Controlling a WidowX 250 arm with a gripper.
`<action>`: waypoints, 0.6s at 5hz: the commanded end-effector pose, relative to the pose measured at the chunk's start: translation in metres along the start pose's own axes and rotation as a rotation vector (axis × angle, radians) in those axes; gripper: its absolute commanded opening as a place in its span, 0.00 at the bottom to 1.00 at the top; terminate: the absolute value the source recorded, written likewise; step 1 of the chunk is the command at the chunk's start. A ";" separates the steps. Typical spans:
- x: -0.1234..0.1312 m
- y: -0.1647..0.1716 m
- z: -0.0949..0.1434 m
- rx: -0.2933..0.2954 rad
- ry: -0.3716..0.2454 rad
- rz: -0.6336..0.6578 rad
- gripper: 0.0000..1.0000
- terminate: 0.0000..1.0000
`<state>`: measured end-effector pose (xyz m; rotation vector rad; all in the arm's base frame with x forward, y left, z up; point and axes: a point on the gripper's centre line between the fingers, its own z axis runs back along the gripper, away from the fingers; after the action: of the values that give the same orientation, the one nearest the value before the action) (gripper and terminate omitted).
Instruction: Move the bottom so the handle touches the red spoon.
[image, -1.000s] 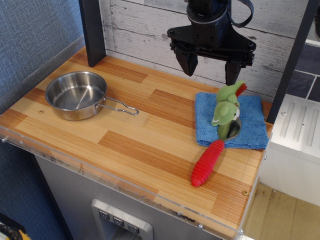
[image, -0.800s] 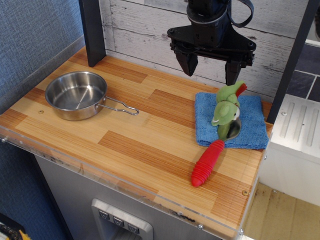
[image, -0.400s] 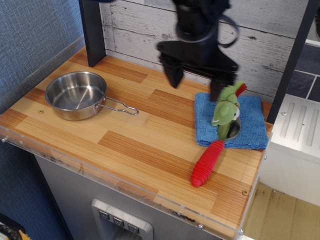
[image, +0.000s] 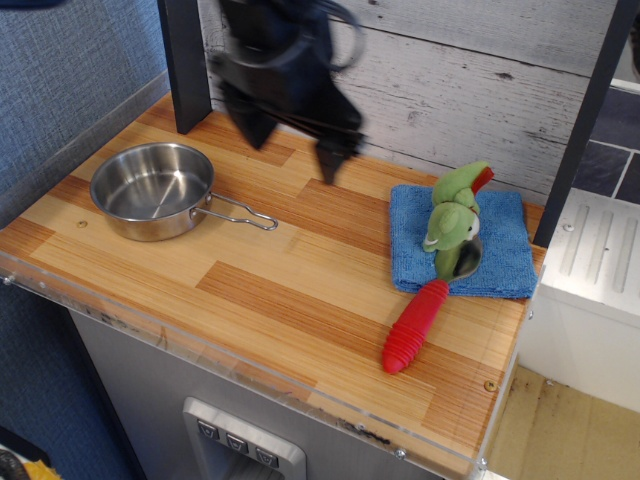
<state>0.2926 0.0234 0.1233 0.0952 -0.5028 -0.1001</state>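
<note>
a wooden bench (image: 300, 270) with a clear plastic front edge stands against a whitewashed plank wall (image: 470, 70), with a dark post (image: 185, 60) at the back left corner. the end effector (image: 292, 142) hangs above the rear middle of the bench, motion-blurred, its two dark fingers (image: 328, 160) spread apart with nothing between them. down and to the left of the end effector sits the pan (image: 152, 190), upright on the wood and holding nothing, its wire handle (image: 240, 212) reaching out to the right, so the handle's tip lies almost straight below the end effector, nearer the front of the bench. the end effector touches neither pan nor handle. well to the right of the end effector and lower in the view lies a blue cloth (image: 462, 240), with a green plush toy (image: 455, 220) on it. the spoon (image: 425, 315) lies beside the toy, its metal bowl on the cloth's front edge and partly behind the toy, its red ribbed grip running toward the front of the bench. the pan's handle and the spoon are well apart, with bare wood between them.
</note>
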 end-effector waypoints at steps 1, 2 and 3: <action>-0.033 0.050 0.022 0.102 0.028 -0.230 1.00 0.00; -0.050 0.069 0.020 0.136 0.058 -0.333 1.00 0.00; -0.057 0.088 0.014 0.170 0.049 -0.371 1.00 0.00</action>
<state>0.2378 0.1126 0.1073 0.3390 -0.4221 -0.4224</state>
